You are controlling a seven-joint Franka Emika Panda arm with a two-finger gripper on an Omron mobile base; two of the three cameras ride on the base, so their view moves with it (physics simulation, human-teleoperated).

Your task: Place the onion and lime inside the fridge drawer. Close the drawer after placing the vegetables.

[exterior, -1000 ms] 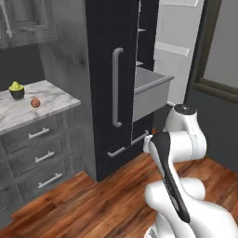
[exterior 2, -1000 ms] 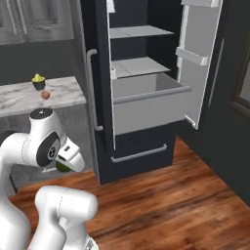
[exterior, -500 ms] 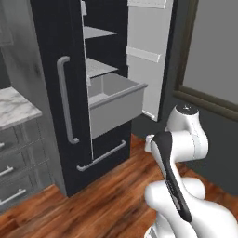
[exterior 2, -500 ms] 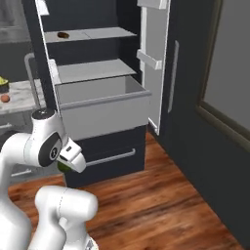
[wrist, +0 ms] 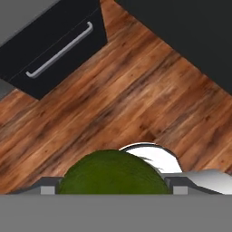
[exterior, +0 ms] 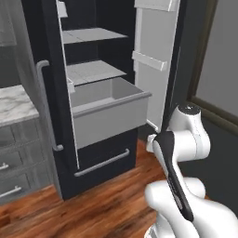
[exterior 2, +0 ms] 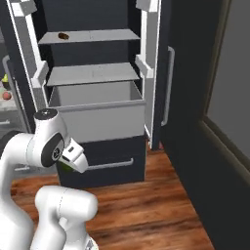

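Lime carried low at the robot's side, fridge drawer standing open to receive it.

Left base view: the drawer [exterior: 109,114], a light grey box, projects from the fridge below two shelves, its top uncovered and its inside apparently bare, so a thing can be dropped in from above. The door [exterior: 153,60] is swung wide to the right, which leaves the drawer front free. A dark drawer [exterior: 103,161] with a silver bar sits shut beneath it. The arm is folded in the lower right; a strip of marble tabletop [exterior: 14,104] shows at the left edge.

Right base view: the drawer [exterior 2: 97,110] faces the camera squarely. The pincer [exterior 2: 74,163] hangs low in front of the dark drawer, with a sliver of the lime [exterior 2: 67,167] just visible under it; the arm is tucked close, probably to keep the load steady while the base drives. A small brown item [exterior 2: 63,35] lies on the upper shelf. The onion [exterior 2: 6,95] rests on the tabletop at the far left, so half the load is not yet fetched.

Hand view: the lime [wrist: 113,174] sits pinched between the two fingertips, above the wooden floor [wrist: 136,90], with the dark drawer [wrist: 59,47] at upper left. The next move, by judgement, is to keep driving the base into place at the fridge.
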